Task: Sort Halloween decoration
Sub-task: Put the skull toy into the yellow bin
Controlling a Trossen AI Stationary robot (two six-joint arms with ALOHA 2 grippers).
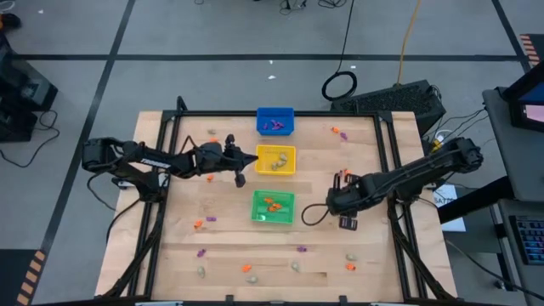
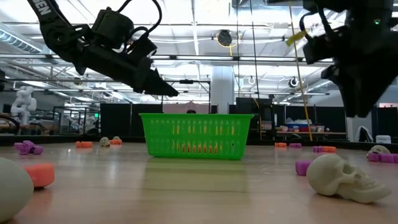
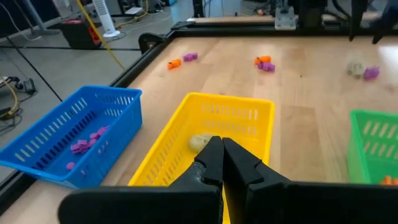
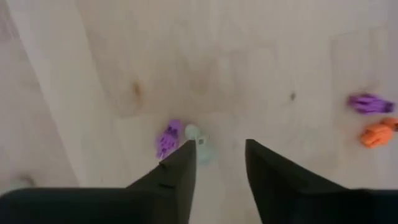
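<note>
At the left of the high view the left gripper point(image 1: 240, 176) reaches in from the frame's left edge and hangs just off the left rim of the yellow bin point(image 1: 290, 151), at frame centre. Its fingers point(image 3: 214, 163) are pressed together, and nothing shows between them. A pale trinket point(image 3: 200, 142) lies on the bin floor just past the tips, so the arm looks to be there for a drop-off into the bin that takes the pale pieces.

Up from it, in the upper centre, the blue bin point(image 1: 275, 111) holds purple trinkets point(image 3: 84, 142); down from it the green bin point(image 1: 274, 195) holds orange ones point(image 1: 273, 204). The three bins stand in a column, one colour each.

To the right of centre the right gripper point(image 1: 343, 179) points down at the desk point(image 1: 382, 255) with its fingers point(image 4: 179, 167) apart and empty. In its wrist view a purple trinket point(image 4: 168, 138) lies just beside one fingertip, probably the next pick.

Unsorted decoration is scattered around: orange and purple pieces at lower left point(image 1: 202, 222), a row of pale, orange and purple ones along the bottom edge point(image 1: 296, 265), and an orange and a purple piece at upper right point(image 1: 336, 131). The right arm's looping cable point(image 1: 313, 214) lies just beside the green bin and could drag against it.
</note>
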